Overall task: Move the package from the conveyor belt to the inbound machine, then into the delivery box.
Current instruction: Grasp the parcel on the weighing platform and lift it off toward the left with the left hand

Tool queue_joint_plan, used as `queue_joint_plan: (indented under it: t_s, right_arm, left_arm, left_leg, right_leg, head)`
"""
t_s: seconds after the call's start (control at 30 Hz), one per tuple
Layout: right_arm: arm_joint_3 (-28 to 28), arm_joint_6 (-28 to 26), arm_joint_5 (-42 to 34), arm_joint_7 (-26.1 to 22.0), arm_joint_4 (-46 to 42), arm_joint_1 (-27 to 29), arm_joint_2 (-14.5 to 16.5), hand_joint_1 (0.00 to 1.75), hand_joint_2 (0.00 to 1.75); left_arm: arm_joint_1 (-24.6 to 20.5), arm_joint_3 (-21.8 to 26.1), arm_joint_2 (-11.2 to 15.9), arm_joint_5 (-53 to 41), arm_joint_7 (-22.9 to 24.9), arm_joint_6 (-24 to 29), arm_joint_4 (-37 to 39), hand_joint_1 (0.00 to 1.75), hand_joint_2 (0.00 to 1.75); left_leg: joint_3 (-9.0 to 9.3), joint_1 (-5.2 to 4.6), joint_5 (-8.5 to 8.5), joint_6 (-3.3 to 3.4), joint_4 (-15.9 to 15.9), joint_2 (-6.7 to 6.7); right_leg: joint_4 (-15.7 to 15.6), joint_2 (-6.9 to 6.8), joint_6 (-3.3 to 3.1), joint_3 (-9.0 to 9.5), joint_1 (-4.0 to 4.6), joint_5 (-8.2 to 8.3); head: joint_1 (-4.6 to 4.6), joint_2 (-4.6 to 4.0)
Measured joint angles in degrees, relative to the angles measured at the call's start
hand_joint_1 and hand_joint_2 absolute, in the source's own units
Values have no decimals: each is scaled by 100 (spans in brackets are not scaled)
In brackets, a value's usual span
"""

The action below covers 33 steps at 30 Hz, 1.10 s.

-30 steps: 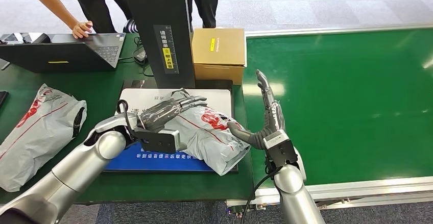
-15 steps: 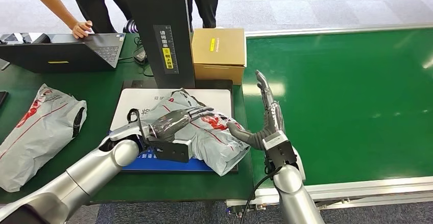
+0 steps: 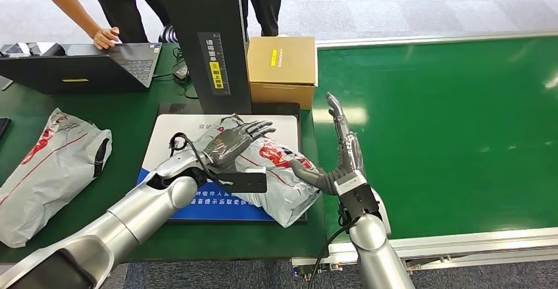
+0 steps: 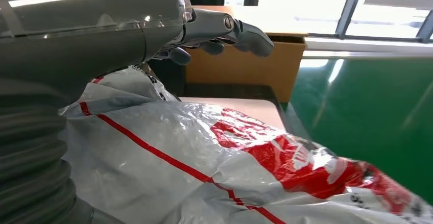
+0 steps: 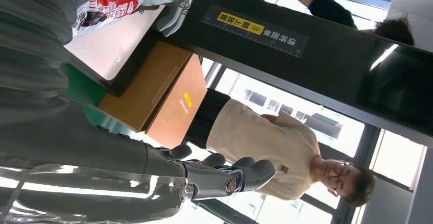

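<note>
Nearest the camera, the right robot hand [image 3: 339, 149] stands at the seam between the belt [image 3: 447, 124] and the green surface [image 3: 138, 114], palm turned toward the package [image 3: 266, 174], fingers spread and pointing up, thumb at the bag's right edge – can't tell if it actually touches. It holds nothing.

The package, a grey poly bag with red print, lies on the machine's white scan pad [image 3: 177, 134], its right end hanging past the pad's edge. The left robot hand [image 3: 233, 141] sits over the bag's far end, fingers loosely spread and gripping nothing – the left wrist view shows them above the plastic.

Off to the left lies another bag [image 3: 49, 170]. Further back: the machine's black column [image 3: 207, 39], a cardboard box [image 3: 281, 68], a laptop [image 3: 85, 65] with a person's hand [image 3: 105, 37] on it.
</note>
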Motion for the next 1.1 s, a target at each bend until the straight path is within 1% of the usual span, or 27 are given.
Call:
queue_joint_plan:
  t_s: [0.13,0.27,0.53,0.57,0.67,0.7,0.87,1.1]
  right_arm:
    - [10,-8,13,-3,10,-1,1,0,175]
    - [26,-31,20,-4,23,-7,2,0,175]
    - [48,-38,2,-64,126,-70,5,0,175]
    - [52,-39,-3,-68,137,-73,8,0,175]
    - [68,-46,-14,-72,154,-76,15,0,175]
    - [70,-50,-16,-72,155,-76,16,0,175]
    - [75,-57,-28,-72,156,-76,17,0,175]
    - [75,-69,-24,-71,156,-76,23,0,175]
  left_arm:
    - [-98,-98,-234,-383,48,107,547,0,175]
    - [-149,-214,-388,-671,114,170,949,0,175]
    - [-407,-590,-564,-1089,31,-144,1628,0,175]
    - [-432,-633,-579,-1110,22,-149,1684,10,175]
    - [-481,-736,-615,-1137,-8,-140,1804,140,175]
    - [-487,-762,-623,-1152,-17,-120,1829,175,175]
    - [-489,-816,-631,-1251,-21,44,1870,175,175]
    - [-509,-819,-631,-1287,8,121,1872,175,175]
  left_leg:
    - [0,-1,0,0,0,0]
    - [0,0,0,0,0,0]
    - [26,0,0,0,0,-1]
    - [31,0,0,0,-1,-1]
    - [46,-1,0,0,-1,-2]
    - [48,-1,1,0,-1,-2]
    - [50,-1,8,-2,-1,-2]
    - [50,-1,13,-6,-1,-2]
  right_leg:
    - [0,0,0,0,0,0]
    - [1,0,0,1,0,0]
    - [1,-1,0,30,0,0]
    - [1,-1,0,35,0,0]
    - [1,-1,0,50,0,0]
    - [1,-1,0,52,0,0]
    - [2,-2,-2,55,0,5]
    - [3,-2,-5,54,0,10]
  head:
    - [-1,0]
    - [-1,0]
    - [-1,0]
    - [-1,0]
    - [-1,0]
    - [-1,0]
    - [-1,0]
    - [-1,0]
